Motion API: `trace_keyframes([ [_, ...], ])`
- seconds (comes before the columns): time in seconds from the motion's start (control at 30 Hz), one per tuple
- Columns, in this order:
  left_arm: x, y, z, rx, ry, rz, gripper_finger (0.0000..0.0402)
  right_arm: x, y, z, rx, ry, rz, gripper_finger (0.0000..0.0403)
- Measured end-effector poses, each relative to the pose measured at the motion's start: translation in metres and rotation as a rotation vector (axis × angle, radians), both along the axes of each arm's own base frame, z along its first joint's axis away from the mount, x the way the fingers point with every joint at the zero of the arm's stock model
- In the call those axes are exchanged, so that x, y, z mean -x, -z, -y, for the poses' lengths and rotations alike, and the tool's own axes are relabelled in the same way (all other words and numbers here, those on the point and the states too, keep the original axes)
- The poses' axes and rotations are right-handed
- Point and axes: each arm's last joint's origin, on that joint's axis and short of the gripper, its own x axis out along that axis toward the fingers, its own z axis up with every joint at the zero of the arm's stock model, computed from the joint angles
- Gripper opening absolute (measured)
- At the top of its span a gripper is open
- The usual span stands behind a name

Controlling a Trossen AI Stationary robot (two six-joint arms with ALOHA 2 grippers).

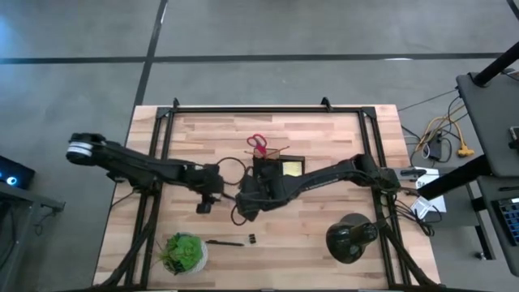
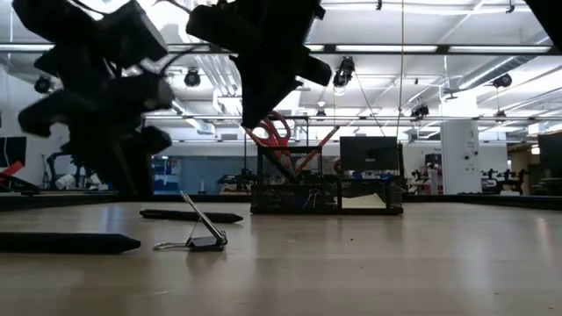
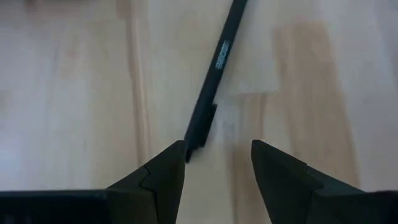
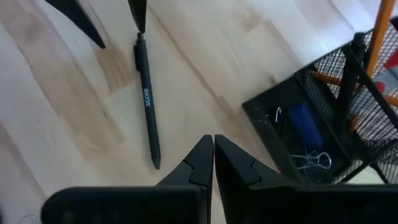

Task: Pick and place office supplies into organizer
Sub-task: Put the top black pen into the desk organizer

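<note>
While the left gripper (image 3: 214, 168) hovered low over the table with its fingers spread and empty, a black pen (image 3: 211, 93) lay flat on the wood just ahead of it, its near end reaching in beside one fingertip. That alignment looked deliberate: the open jaws straddled the pen's line, seemingly ready to drop and pinch it.

Seen from above, this gripper (image 1: 207, 195) sat at about nine o'clock from the wire-mesh organizer (image 1: 280, 166), close by. The right gripper (image 4: 213, 155), fingers pressed together and holding nothing, hung at the organizer's seven o'clock, probably parked clear after a delivery. Its camera showed the same pen (image 4: 147, 99) and, inside one organizer compartment, a small blue piece (image 4: 303, 121) and a binder clip (image 4: 314, 160).

Red-handled scissors (image 1: 258, 145) and an orange pencil (image 2: 316, 149) stood upright in the organizer, with the yellow sticky-note pad (image 1: 290, 167) in it too. Another black pen (image 1: 225, 242) and a small black clip (image 1: 252, 238) waited at six o'clock, beside the potted plant (image 1: 184, 251). Roughly half the supplies seemed stowed.
</note>
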Motion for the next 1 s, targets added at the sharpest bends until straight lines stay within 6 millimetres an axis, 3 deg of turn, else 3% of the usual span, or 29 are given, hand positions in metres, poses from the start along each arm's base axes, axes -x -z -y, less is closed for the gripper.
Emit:
trace_keyframes([
  [0.2,-0.015,0.018,0.001,-0.013,-0.007,-0.04,0.0169,0.001,0.005,0.001,0.002,0.012,-0.011,0.0009],
  [0.53,-0.029,0.021,0.001,-0.053,-0.005,-0.055,0.0165,0.001,0.006,0.001,0.001,0.015,-0.008,0.0009],
  [1.0,-0.032,0.036,0.002,-0.089,0.041,-0.116,0.0041,0.001,0.006,0.001,0.02,0.018,-0.007,0.0009],
])
